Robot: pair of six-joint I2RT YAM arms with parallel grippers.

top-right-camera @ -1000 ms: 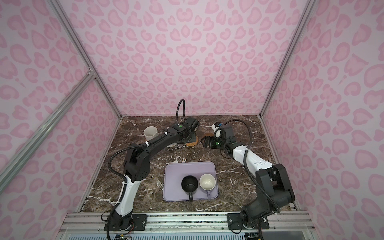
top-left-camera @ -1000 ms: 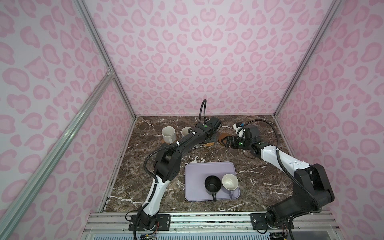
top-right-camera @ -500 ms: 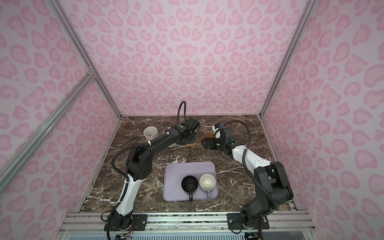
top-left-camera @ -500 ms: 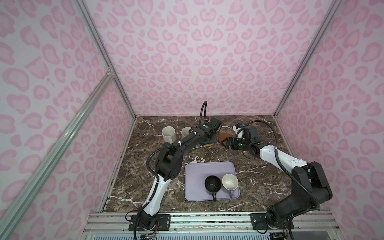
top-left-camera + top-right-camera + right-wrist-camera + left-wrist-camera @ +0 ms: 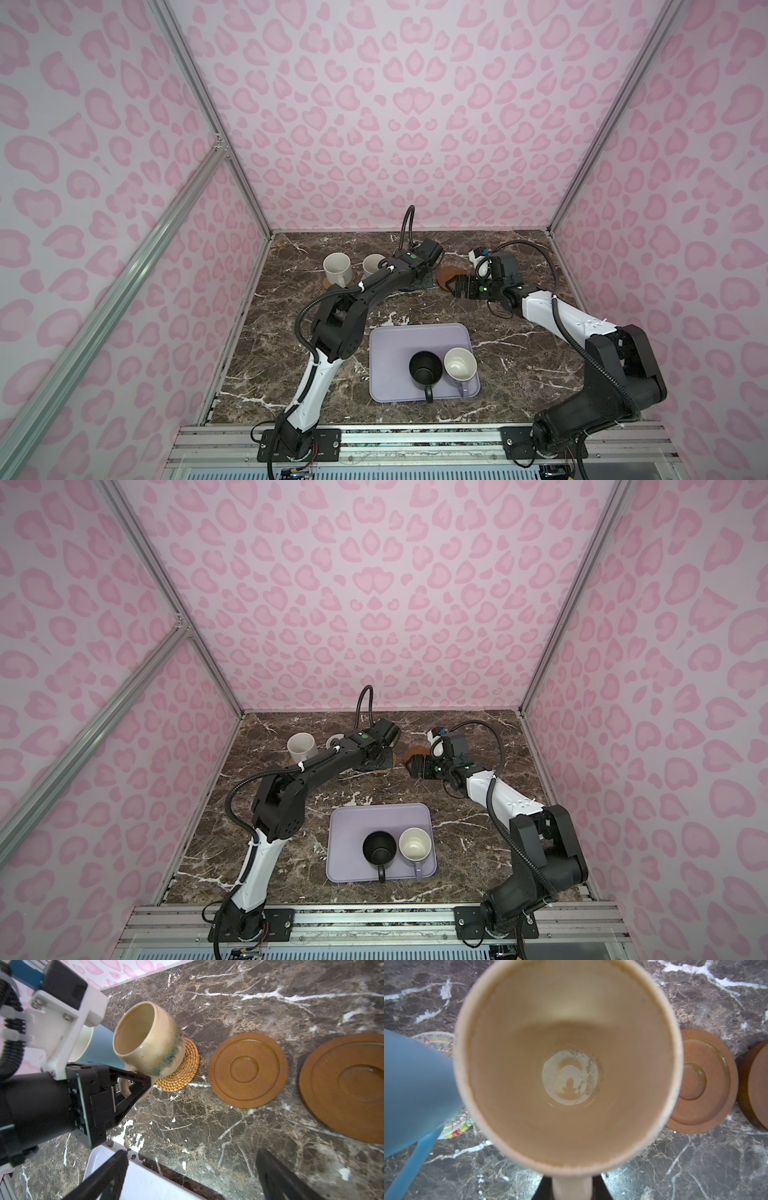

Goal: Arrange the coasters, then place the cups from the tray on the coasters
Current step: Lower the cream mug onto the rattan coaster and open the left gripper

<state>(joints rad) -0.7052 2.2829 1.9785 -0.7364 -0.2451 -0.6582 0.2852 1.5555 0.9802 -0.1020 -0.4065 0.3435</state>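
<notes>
My left gripper (image 5: 572,1188) is shut on the handle of the cream-yellow cup (image 5: 566,1064), which stands on the orange-tan rattan coaster (image 5: 182,1076). The light blue cup (image 5: 99,1047) stands close beside it on a whitish woven coaster (image 5: 456,1126). A white cup (image 5: 336,269) stands further left. Two brown disc coasters (image 5: 248,1070) (image 5: 349,1088) lie bare next to the rattan one. My right gripper (image 5: 191,1172) hovers open and holds nothing, near these discs. On the lavender tray (image 5: 390,345) are the black cup (image 5: 424,368) and the lavender cup (image 5: 459,365).
The coasters and the three placed cups form a row near the back wall. The tray's corner (image 5: 128,1180) lies just under my right gripper's fingers (image 5: 104,1176). Pink patterned walls close in the marble table (image 5: 519,353) on three sides.
The left arm's elbow has shifted slightly while its gripper stays on the cream-yellow cup's handle. The right arm has barely moved.
</notes>
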